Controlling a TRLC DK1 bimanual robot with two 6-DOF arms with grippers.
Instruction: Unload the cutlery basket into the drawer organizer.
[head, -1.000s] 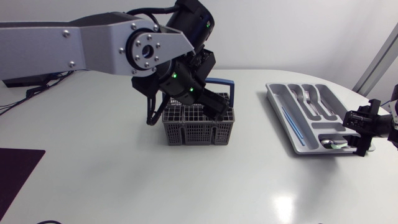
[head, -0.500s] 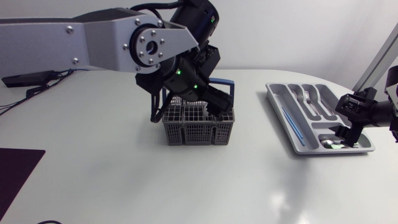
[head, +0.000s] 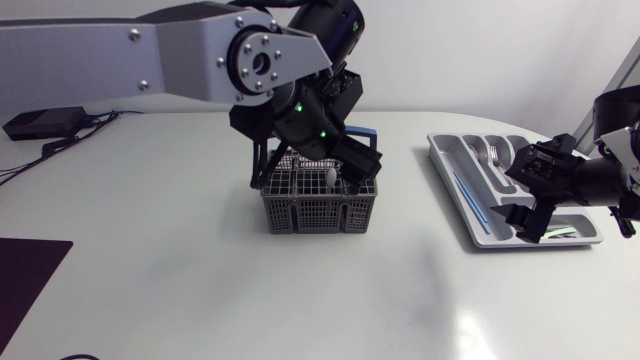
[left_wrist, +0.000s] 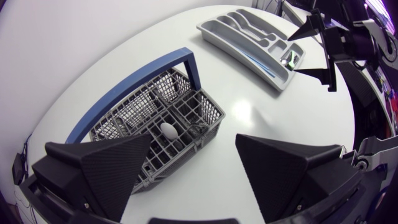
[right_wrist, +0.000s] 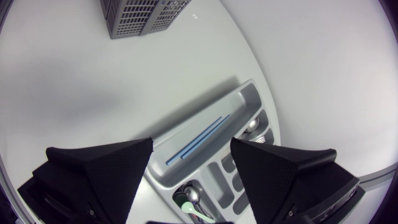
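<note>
The left gripper (left_wrist: 194, 142) hangs over the cutlery basket (left_wrist: 211, 118) with its jaws wide apart and nothing between them. The basket sits under and just ahead of the fingertips, which reads as a line-up for reaching down at the pale, rounded piece (left_wrist: 166, 129) standing in a middle cell, probably the next thing to lift. The right gripper (right_wrist: 191, 144) is also spread and empty, poised above one end of the drawer organizer (right_wrist: 163, 176) — a sensible post for the arm that serves the tray. Its wrist view shows two thin blue rods (right_wrist: 198, 142) in the long slot out beyond the fingertips, and a green-handled piece (right_wrist: 189, 208) in the end compartment, right under the jaws. Only the left wrist view looks down into the basket's cells — most appear bare. The head and left wrist views show both arms together, well apart.
</note>
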